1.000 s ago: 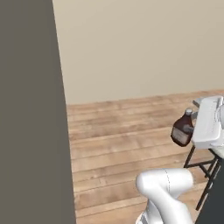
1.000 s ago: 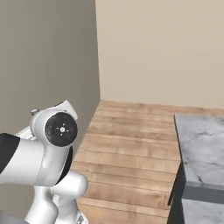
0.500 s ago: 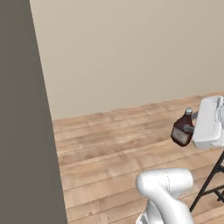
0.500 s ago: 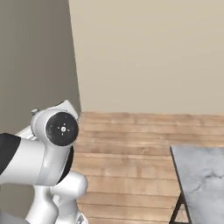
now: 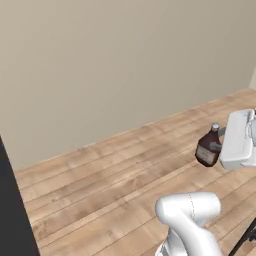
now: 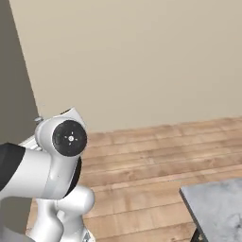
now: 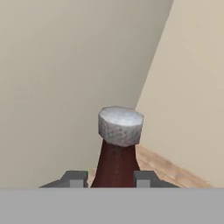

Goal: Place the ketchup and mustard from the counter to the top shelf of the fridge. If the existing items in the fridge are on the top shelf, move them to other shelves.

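My gripper point(image 5: 221, 146) is shut on the ketchup point(image 5: 208, 148), a small dark brown-red bottle with a narrow neck, and holds it upright in the air above the wooden floor. In the hand view the ketchup point(image 7: 116, 157) stands between my two fingertips point(image 7: 75, 178), its pale grey cap turned towards the camera, with my gripper point(image 7: 111, 179) closed around its upper body. A corner of the marbled counter point(image 6: 216, 208) shows at the lower right. The fridge point(image 5: 12, 215) is a dark slab at the left edge. The mustard and the top shelf are out of view.
A plain beige wall point(image 5: 125, 60) runs across the back, meeting a second wall at a corner point(image 7: 153, 78). Wooden plank floor point(image 5: 100, 185) spreads below. A tall grey panel point(image 6: 14, 71) stands at the left of the right base view.
The whole picture has shifted, so the base has turned: the dark panel has slid off to the left and the wall has widened. The ketchup stays in my grip.
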